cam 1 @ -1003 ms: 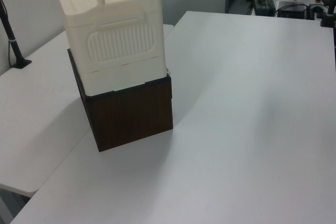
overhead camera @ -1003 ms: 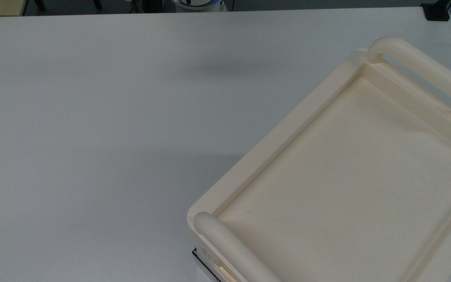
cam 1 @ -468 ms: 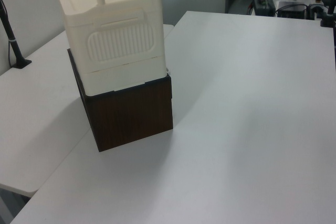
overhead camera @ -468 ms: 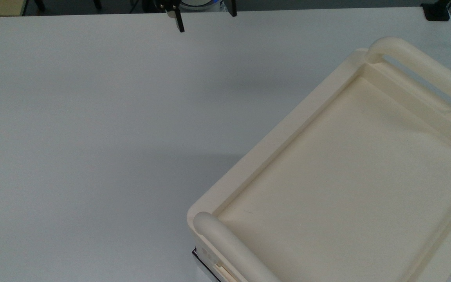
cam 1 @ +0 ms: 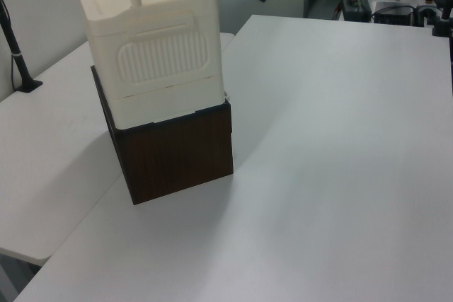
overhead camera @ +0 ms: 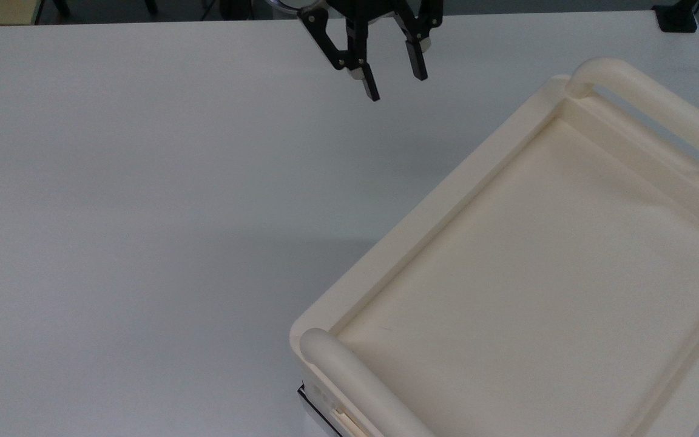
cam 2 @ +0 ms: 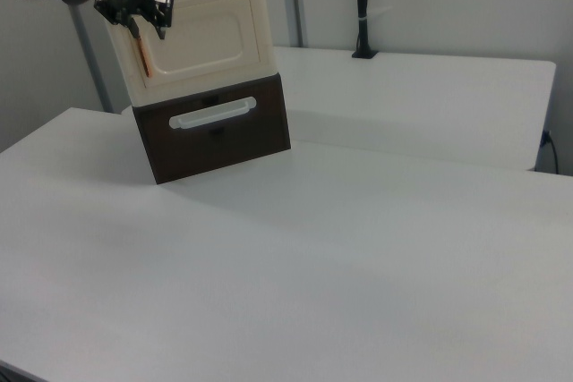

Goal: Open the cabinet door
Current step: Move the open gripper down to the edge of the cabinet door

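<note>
The gripper (overhead camera: 393, 76) hangs in the air with its black fingers (overhead camera: 366, 82) spread well apart, grasping nothing and touching nothing, above the white table (overhead camera: 143, 212) and beyond the far corner of the cream cabinet (cam 1: 152, 54). The cabinet sits on a dark brown drawer box (cam 2: 215, 131). The cabinet door (cam 2: 201, 38) lies flush against the cabinet's front, a copper-brown strip (cam 2: 143, 57) near its free edge.
</note>
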Tool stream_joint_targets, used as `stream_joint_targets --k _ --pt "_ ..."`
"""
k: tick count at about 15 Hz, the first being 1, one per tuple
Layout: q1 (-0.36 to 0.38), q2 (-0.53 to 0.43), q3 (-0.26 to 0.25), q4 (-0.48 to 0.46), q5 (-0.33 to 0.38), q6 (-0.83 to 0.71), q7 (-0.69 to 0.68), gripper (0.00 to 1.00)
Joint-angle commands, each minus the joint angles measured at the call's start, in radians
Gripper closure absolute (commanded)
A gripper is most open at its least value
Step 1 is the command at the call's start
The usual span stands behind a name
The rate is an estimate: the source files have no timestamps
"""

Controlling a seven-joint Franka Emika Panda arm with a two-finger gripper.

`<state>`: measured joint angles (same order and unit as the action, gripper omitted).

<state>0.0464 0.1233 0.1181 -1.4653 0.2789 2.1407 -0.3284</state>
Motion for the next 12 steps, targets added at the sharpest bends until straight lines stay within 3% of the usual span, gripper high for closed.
stream_joint_targets --k 1,6,12 --pt "0.006 0.035 0.035 0.019 0.023 0.070 -0.069 0.51" --pt "0.007 0.048 0.058 0.036 0.017 0.083 -0.112 0.52" --pt "0.023 0.087 0.095 0.040 0.014 0.159 -0.098 0.65"
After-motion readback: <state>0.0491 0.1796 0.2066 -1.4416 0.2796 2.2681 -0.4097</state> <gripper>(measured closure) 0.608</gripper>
